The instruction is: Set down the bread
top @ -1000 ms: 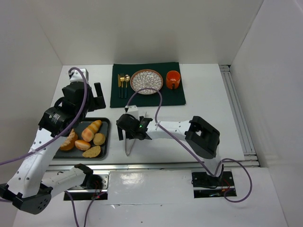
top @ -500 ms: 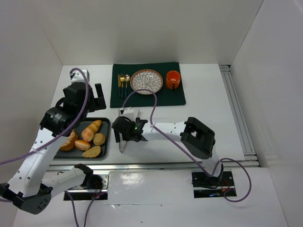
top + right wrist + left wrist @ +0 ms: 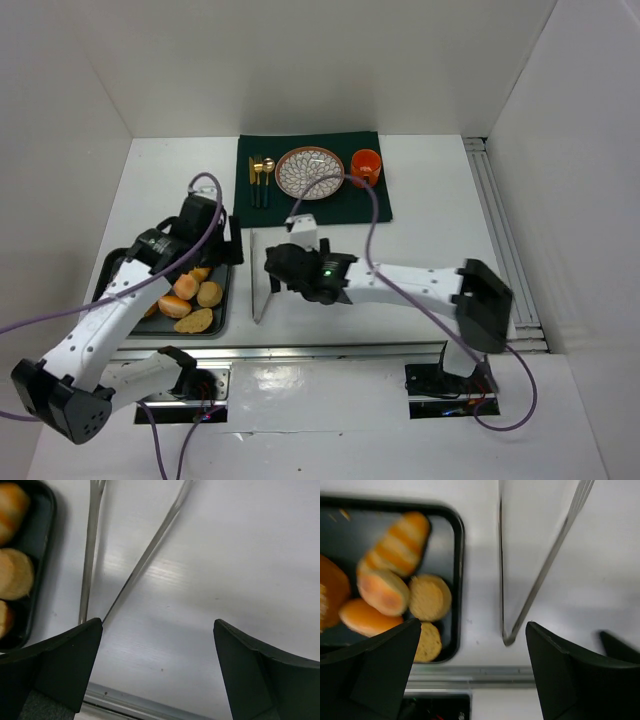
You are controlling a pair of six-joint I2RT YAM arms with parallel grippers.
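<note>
Left claw (image 3: 473,625) and right claw (image 3: 158,622) gape empty. Tongs (image 3: 540,575) lie beneath the left claw, bread (image 3: 395,545) leftward; centre on them before closing.

tray (image 3: 228,300) at near left of table (image 3: 430,220). bread rolls (image 3: 195,300) in the tray, spread across it. tongs (image 3: 252,270) flat on the table just right of the tray, not touching it, joined end toward the near edge. placemat (image 3: 245,205) at far centre; on it, left to right: cutlery (image 3: 261,178), plate (image 3: 310,172), cup (image 3: 366,166).
</note>
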